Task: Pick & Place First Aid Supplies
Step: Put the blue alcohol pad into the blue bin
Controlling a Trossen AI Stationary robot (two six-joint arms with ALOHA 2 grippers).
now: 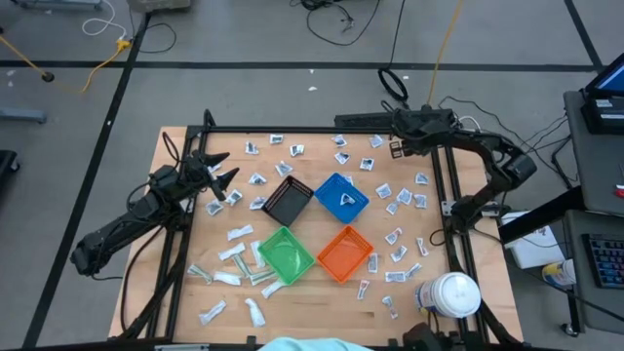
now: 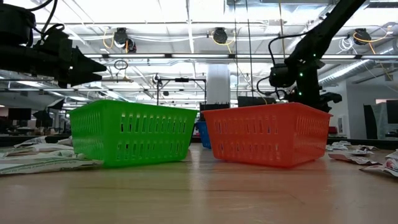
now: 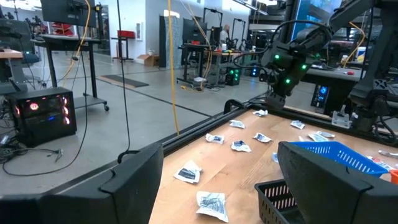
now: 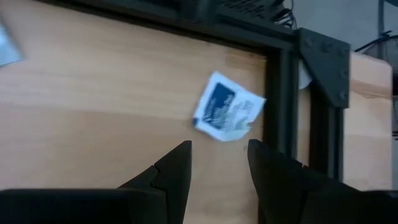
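Many small white and silvery first aid packets [image 1: 255,179] lie scattered flat on the wooden table around four small bins. My left gripper [image 1: 220,168] is open and empty, raised above the table's left side near a few packets [image 1: 218,198]. Its two fingers stand wide apart in the left wrist view [image 3: 217,186]. My right gripper [image 1: 395,142] is open and empty, pointing down at the table's far right corner. In the right wrist view [image 4: 217,163] it hangs just above a white-and-blue packet [image 4: 227,115], which lies flat beside the black frame rail [image 4: 283,118].
The black bin [image 1: 289,202], blue bin [image 1: 341,198], green bin [image 1: 285,253] and orange bin [image 1: 345,253] stand together mid-table. A large white jar [image 1: 450,294] stands at the near right corner. A black frame [image 1: 292,130] runs around the table's edges.
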